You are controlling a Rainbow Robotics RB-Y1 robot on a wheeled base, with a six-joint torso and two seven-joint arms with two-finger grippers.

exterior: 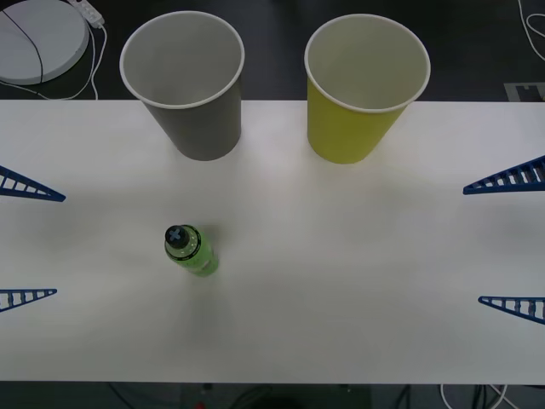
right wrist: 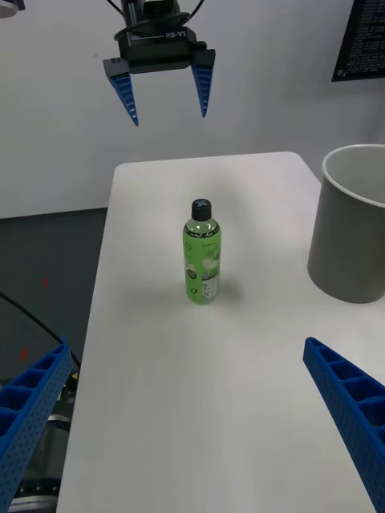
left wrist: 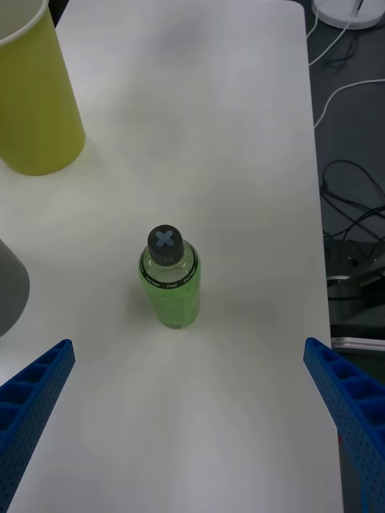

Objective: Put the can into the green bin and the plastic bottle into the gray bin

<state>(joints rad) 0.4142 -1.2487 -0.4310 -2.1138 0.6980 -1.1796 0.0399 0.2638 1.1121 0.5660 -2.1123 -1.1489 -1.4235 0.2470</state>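
Standing upright on the table (exterior: 341, 281) – plastic bottle (exterior: 190, 248), left gripper (exterior: 27, 243) and right gripper (exterior: 509, 243) both spread wide, empty.

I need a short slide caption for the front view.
Bottle upright on the table, before gray bin and green bin.

White table (exterior: 341, 281), white round disc (exterior: 38, 38), cables (exterior: 94, 51) behind.

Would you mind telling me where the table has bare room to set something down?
The widest bare patch lies between the plastic bottle and the open right gripper, in front of the green bin. It is tighter between bottle, gray bin and open left gripper.
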